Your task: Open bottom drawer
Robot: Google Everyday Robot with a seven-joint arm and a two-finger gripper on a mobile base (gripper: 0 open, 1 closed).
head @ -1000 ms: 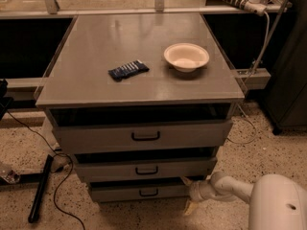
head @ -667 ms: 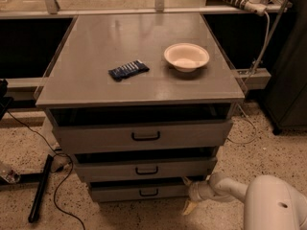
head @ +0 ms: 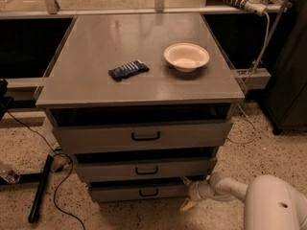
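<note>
Change since earlier: the white arm housing (head: 276, 205) at lower right has edged slightly left; the pincer (head: 186, 192) stays low beside the drawers, and nothing on the counter (head: 96, 42) has shifted.
Pincer state: its two pale fingertips (head: 187, 205) are spread, one above the other, pinching nothing.
Pincer place: at the right end of the bottom drawer (head: 115, 192), reaching in from the right; whether it touches the drawer's corner cannot be told.
Task drawer: lowest and narrowest of three grey fronts, close to the floor, with a small black bar handle (head: 148, 192) at its centre and a thin dark gap above the front.
Middle drawer (head: 105, 169): directly above, wider, with a dark gap above it too.
Top drawer (head: 96, 137): widest front, with a dark opening under the counter edge.
On the counter: a pale bowl (head: 186, 56) at right, upright; a dark blue packet (head: 128, 69) lies flat to its left, apart from it.
Floor at left: a black bar (head: 41, 188) and a loose cable (head: 62, 190) on speckled ground.
</note>
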